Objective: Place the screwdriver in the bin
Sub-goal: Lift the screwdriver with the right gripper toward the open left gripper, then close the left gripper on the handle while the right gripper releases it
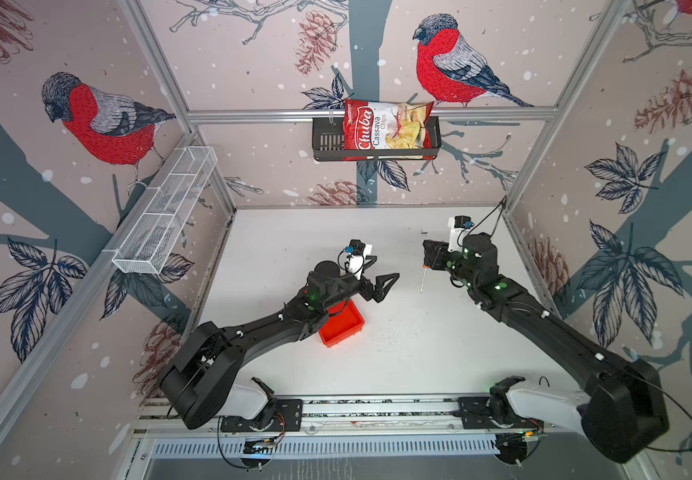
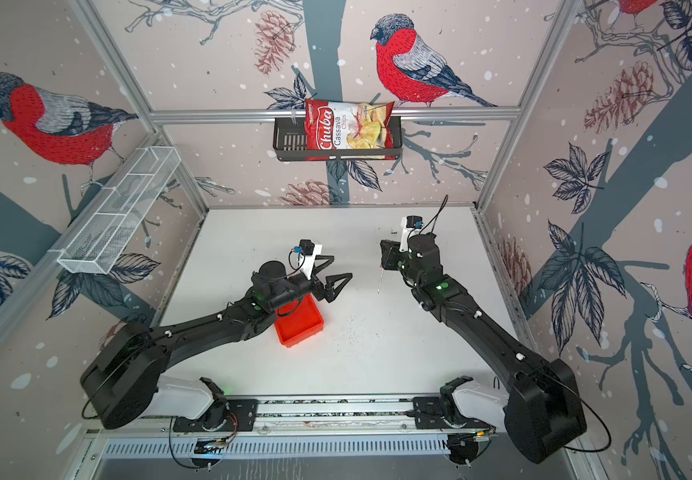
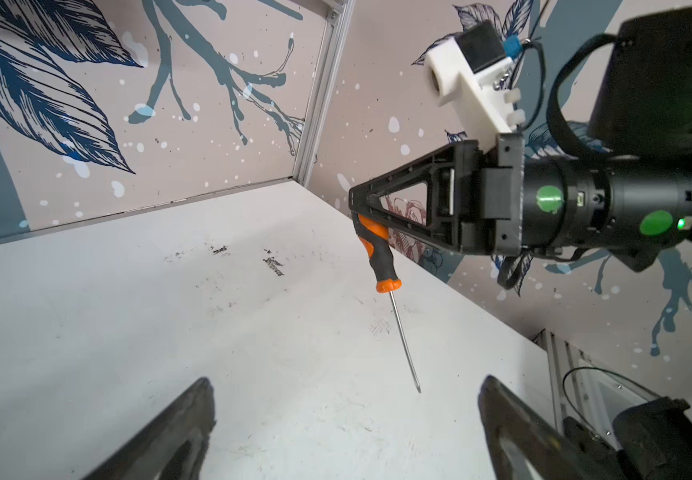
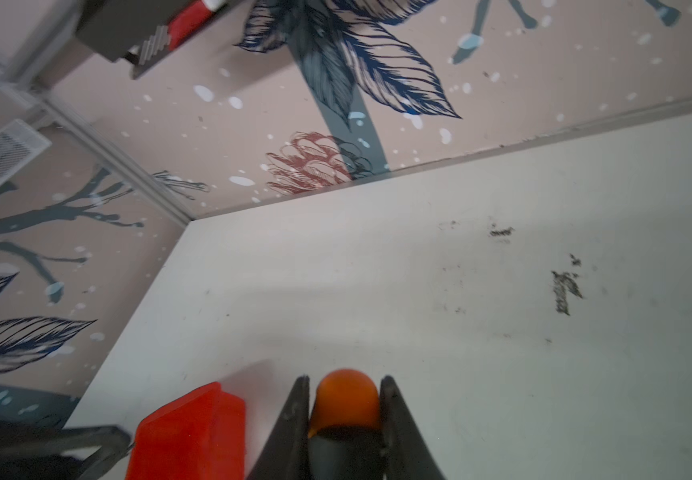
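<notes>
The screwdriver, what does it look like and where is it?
The screwdriver is small, with an orange-and-black handle and a thin silver shaft. It hangs in the air, tip pointing down at the white table, touching nothing else. The right gripper has its jaws shut on the handle's top end.

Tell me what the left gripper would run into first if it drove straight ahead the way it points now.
Probably the screwdriver. The left wrist view shows it dangling ahead of the open left gripper, held by the right gripper, shaft tilted down above the table. Depth is unclear, so it could pass beside it.
</notes>
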Robot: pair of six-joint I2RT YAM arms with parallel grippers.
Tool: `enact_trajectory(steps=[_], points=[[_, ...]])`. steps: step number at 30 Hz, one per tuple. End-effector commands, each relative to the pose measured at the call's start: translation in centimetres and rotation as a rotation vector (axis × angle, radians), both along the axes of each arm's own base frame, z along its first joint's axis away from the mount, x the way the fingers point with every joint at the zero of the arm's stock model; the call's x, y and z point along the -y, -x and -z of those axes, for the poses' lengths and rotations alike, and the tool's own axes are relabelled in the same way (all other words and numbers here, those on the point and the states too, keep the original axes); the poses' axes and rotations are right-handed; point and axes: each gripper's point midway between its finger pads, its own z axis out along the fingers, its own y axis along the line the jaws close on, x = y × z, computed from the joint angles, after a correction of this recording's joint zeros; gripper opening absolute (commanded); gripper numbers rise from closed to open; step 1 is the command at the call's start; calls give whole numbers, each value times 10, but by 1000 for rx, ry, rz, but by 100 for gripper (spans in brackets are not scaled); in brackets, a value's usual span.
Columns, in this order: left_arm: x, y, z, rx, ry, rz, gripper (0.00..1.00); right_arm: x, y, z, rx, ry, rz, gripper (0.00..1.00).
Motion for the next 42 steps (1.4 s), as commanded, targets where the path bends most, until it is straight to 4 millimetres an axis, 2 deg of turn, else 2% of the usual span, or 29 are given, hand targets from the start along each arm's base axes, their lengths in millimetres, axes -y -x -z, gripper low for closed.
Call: enact_trajectory(steps=[1, 6, 10, 15, 21, 29, 37, 42], points=[[5, 0, -30, 8, 120, 19, 98, -21, 15, -45, 198, -53, -160, 7], [12, 5, -49, 9, 220, 82, 98, -35, 40, -75, 305, -102, -297, 7], [18, 15, -60, 10, 281, 142, 97, -41, 60, -91, 373, -147, -383, 7], [31, 24, -65, 23, 291, 213, 97, -50, 74, -103, 406, -173, -463, 7], [44, 34, -72, 36, 300, 305, 87, -62, 83, -109, 418, -188, -529, 8], [46, 41, -73, 37, 314, 353, 58, -71, 89, -109, 423, -202, -576, 8], [44, 44, -71, 41, 316, 360, 17, -74, 86, -103, 404, -198, -578, 9], [44, 44, -71, 51, 307, 356, 4, -72, 85, -104, 408, -191, -562, 11]])
